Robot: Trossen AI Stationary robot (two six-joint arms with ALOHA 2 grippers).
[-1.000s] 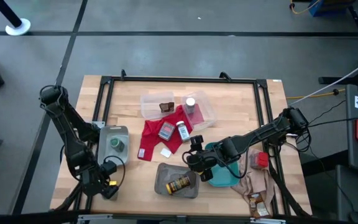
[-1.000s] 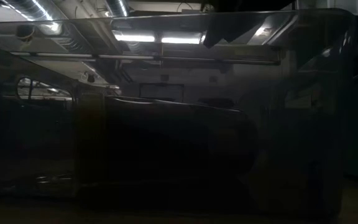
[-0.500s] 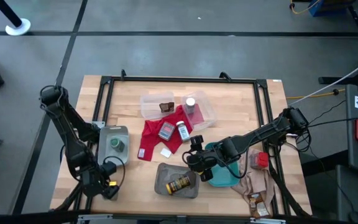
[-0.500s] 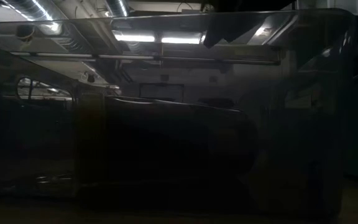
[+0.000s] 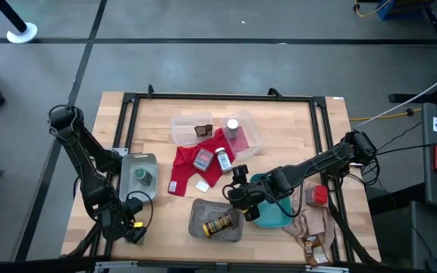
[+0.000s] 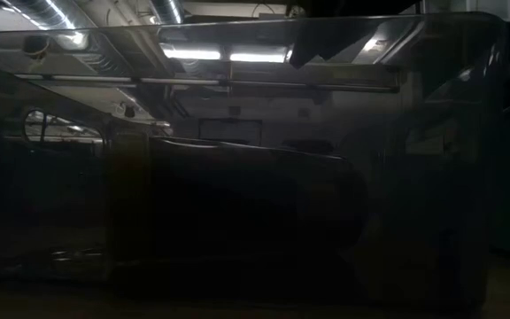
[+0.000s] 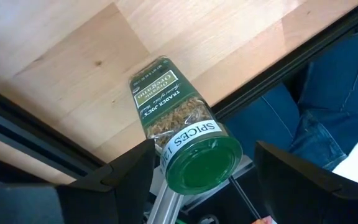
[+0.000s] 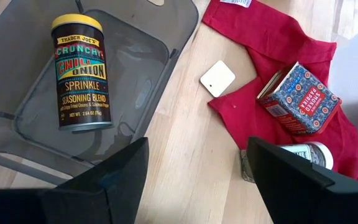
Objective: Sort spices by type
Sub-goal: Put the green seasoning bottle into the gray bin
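Left gripper [image 7: 197, 163] open over green-lidded jar [image 7: 182, 130] at the table's [image 5: 279, 121] front-left corner; right gripper [image 8: 194, 163], fingers apart, hovers mid-front; carry jar level to its twin [image 5: 140, 176].

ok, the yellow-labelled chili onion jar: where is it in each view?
High view: chili onion jar lies on its side in the grey tray, near the table's front edge.
Low view: nothing recognisable as the jar; only a dark translucent wall fills the frame.
Left wrist view: not in it.
Right wrist view: jar lies flat in the tray.
Shared landmark: red cloth.
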